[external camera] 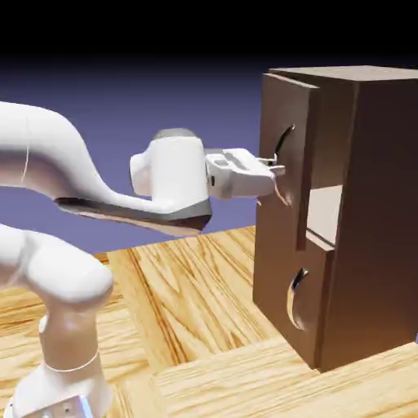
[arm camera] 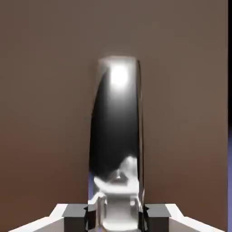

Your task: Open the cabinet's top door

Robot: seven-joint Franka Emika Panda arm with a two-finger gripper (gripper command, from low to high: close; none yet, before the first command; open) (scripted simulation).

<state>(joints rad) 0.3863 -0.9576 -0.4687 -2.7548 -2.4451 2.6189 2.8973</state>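
Top door (external camera: 285, 147) ajar at the cabinet (external camera: 375, 220) front; its handle (arm camera: 117, 131) pinched by the gripper (arm camera: 117, 217). To be drawn outward along the hinge arc, grip kept square.

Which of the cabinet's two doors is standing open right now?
The top door, the taller panel with the jaws at its handle. The lower, shorter door sits shut.
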